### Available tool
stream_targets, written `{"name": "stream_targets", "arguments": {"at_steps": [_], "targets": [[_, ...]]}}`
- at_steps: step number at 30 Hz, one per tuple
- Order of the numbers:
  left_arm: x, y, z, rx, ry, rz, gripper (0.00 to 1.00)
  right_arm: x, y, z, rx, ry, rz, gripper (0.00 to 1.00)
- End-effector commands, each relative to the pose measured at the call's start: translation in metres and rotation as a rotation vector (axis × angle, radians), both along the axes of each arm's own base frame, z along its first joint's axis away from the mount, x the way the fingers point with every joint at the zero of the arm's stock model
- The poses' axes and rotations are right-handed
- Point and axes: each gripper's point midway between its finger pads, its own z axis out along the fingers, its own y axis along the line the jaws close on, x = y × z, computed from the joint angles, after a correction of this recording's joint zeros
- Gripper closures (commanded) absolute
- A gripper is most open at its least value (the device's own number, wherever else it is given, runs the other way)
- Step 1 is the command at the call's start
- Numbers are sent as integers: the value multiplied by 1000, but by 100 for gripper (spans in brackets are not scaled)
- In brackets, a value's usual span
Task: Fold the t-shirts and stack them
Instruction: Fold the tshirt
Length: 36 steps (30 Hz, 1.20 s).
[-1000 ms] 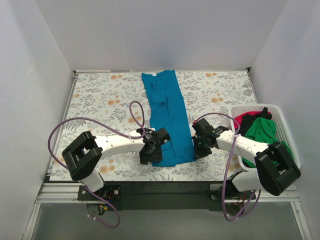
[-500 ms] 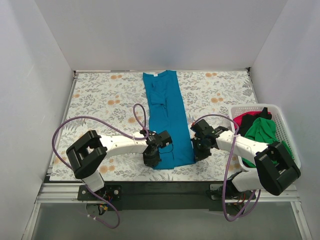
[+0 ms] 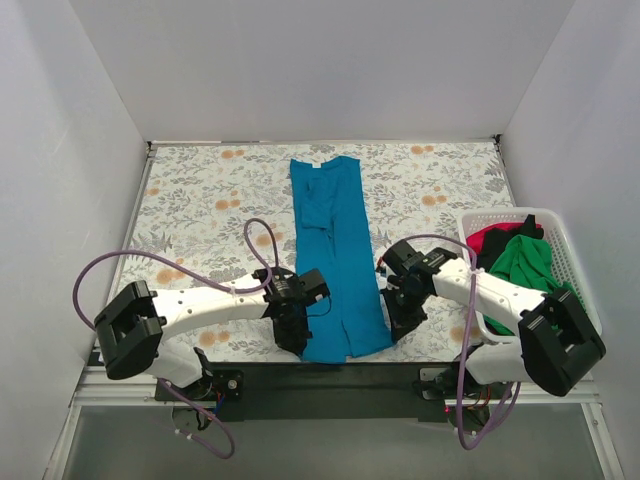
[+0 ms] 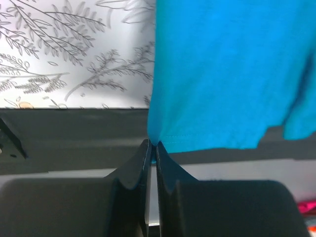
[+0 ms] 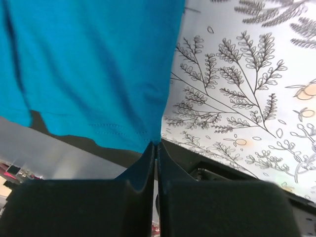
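The teal-blue t-shirt point(image 3: 335, 250) lies as a long narrow strip down the middle of the surface point(image 3: 200, 200). The left gripper point(image 4: 152, 148) and right gripper point(image 5: 156, 145) are each pinched tight on a near hem corner. The crosswise fold looks to be in hand; the next move calls for both to lift level and carry the hem toward the collar.

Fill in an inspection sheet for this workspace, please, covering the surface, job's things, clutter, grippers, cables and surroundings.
Surface: table covered with a leaf-print cloth.
Job's things: teal t-shirt folded into a long strip down the middle; green t-shirt and red t-shirt bunched in the white basket on the right.
Clutter: nothing seen.
Grippers: left gripper shut on the teal t-shirt's near-left hem corner; right gripper shut on its near-right corner.
Cables: purple cables loop loosely off both arms.
Surroundings: plain white walls on three sides.
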Motion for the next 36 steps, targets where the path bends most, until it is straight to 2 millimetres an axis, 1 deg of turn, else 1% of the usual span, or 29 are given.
{"name": "stream_targets", "arguments": {"at_steps": [1, 2, 3, 4, 5, 7, 8, 9, 10, 11, 12, 13, 14, 15, 16, 17, 18, 19, 21, 22, 23, 26, 28, 34, 36], "targets": [[16, -19, 24, -65, -12, 15, 100, 13, 6, 23, -3, -22, 45, 99], [24, -22, 29, -71, -31, 14, 100, 29, 16, 33, 12, -55, 50, 99], [34, -23, 31, -72, -53, 1, 100, 36, 19, 37, 12, -71, 53, 99], [54, -26, 39, -88, -81, 28, 100, 45, 20, 41, 1, -95, 62, 99], [68, -26, 41, -86, -114, 41, 100, 61, 27, 47, 6, -117, 59, 99], [90, -27, 48, -107, -156, 36, 100, 79, 33, 54, 10, -151, 61, 99], [117, -23, 51, -93, -219, 73, 100, 89, 34, 51, -3, -152, 57, 99], [128, -22, 53, -90, -243, 82, 100, 109, 43, 64, 15, -206, 55, 99], [139, -19, 53, -76, -267, 72, 100, 120, 44, 67, 0, -234, 55, 99], [155, -18, 56, -72, -297, 93, 100, 133, 45, 65, -14, -246, 63, 99], [166, -13, 55, -50, -330, 101, 100, 152, 50, 75, -14, -302, 60, 99], [178, -7, 55, -37, -353, 104, 100, 163, 50, 78, -18, -319, 53, 99], [189, -9, 55, -44, -387, 111, 100, 172, 51, 73, -28, -319, 63, 99], [199, -4, 56, -30, -425, 118, 100, 181, 52, 73, -27, -331, 63, 99], [214, -4, 58, -40, -467, 134, 100, 196, 56, 83, -13, -369, 52, 99], [221, 0, 57, -27, -496, 117, 100, 206, 59, 80, -16, -380, 59, 99], [231, 6, 55, 9, -532, 124, 100, 214, 60, 82, -14, -401, 55, 99], [238, 11, 53, 27, -553, 129, 100, 227, 60, 88, -12, -433, 44, 99], [254, 11, 56, 33, -608, 115, 100, 240, 63, 86, -14, -457, 48, 99], [266, 11, 61, 24, -654, 123, 100, 247, 63, 87, -11, -468, 45, 99], [271, 10, 63, 21, -675, 118, 100, 254, 66, 88, -5, -479, 44, 99], [291, 5, 75, 6, -757, 102, 100, 267, 71, 90, 8, -503, 43, 99], [302, 4, 80, 11, -798, 86, 100, 274, 71, 90, 3, -520, 40, 99], [326, 3, 91, 11, -870, 58, 100, 289, 69, 91, 12, -548, 26, 99], [330, 4, 85, 25, -860, 57, 100, 295, 68, 93, 13, -558, 19, 99]]}}
